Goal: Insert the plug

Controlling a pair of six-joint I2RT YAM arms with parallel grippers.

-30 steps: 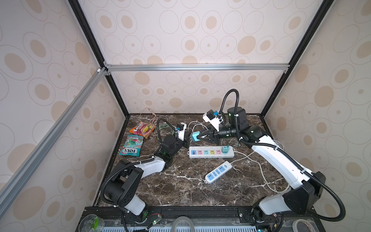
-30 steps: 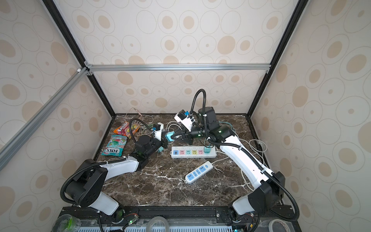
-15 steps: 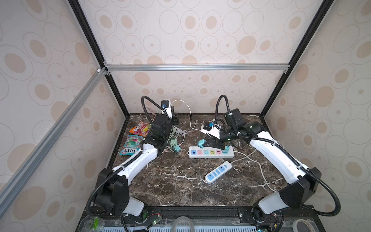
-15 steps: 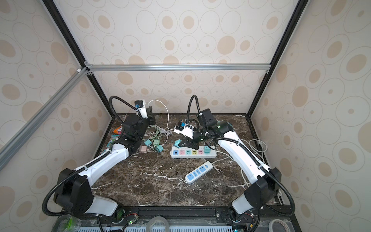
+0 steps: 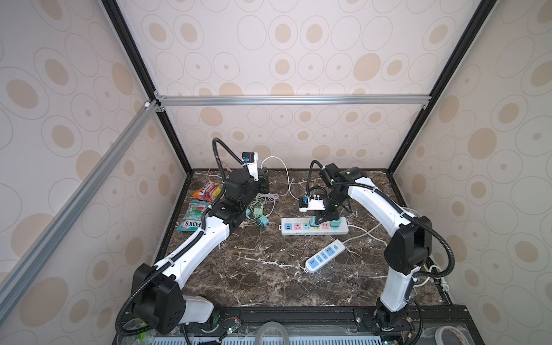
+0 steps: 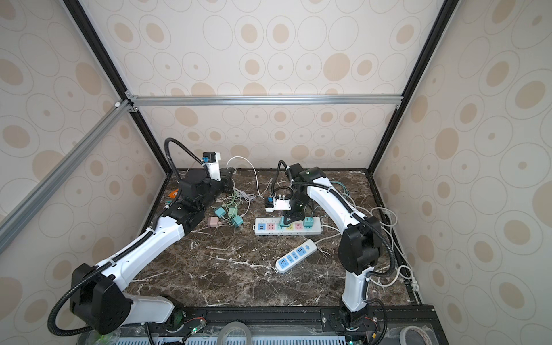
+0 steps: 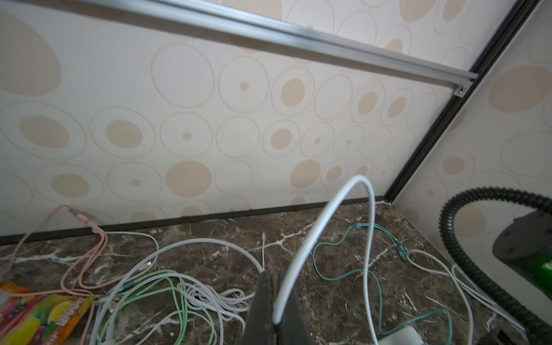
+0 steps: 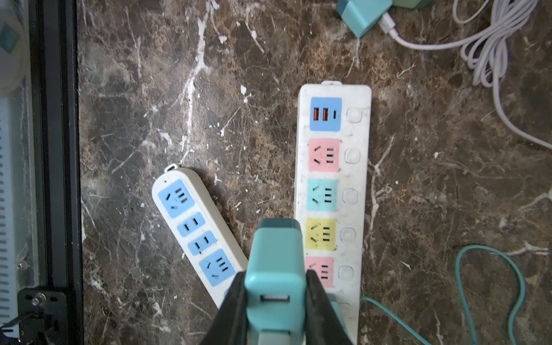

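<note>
My right gripper (image 8: 276, 286) is shut on a teal plug (image 8: 276, 263), a boxy charger with a USB port facing the camera. It points down over the white power strip (image 8: 331, 167) with coloured sockets, beside the yellow socket (image 8: 321, 234). Its pins are hidden. In both top views the plug (image 5: 314, 221) (image 6: 283, 222) hangs right over the strip's (image 5: 288, 229) (image 6: 263, 228) middle. A second teal plug (image 5: 336, 223) sits in the strip's right end. My left gripper (image 7: 274, 286) (image 5: 263, 179) is shut on a white cable (image 7: 328, 215), raised at the back left.
A smaller white strip with blue sockets (image 5: 324, 260) lies in front of the big one. Loose chargers and tangled cables (image 5: 258, 218) lie by the left arm, candy packets (image 5: 197, 209) at the left edge. White cords (image 6: 385, 227) run along the right wall.
The left arm rose higher toward the back left, lifting the white cable. The right gripper swung from level to pointing down and brought the teal plug over the strip.
</note>
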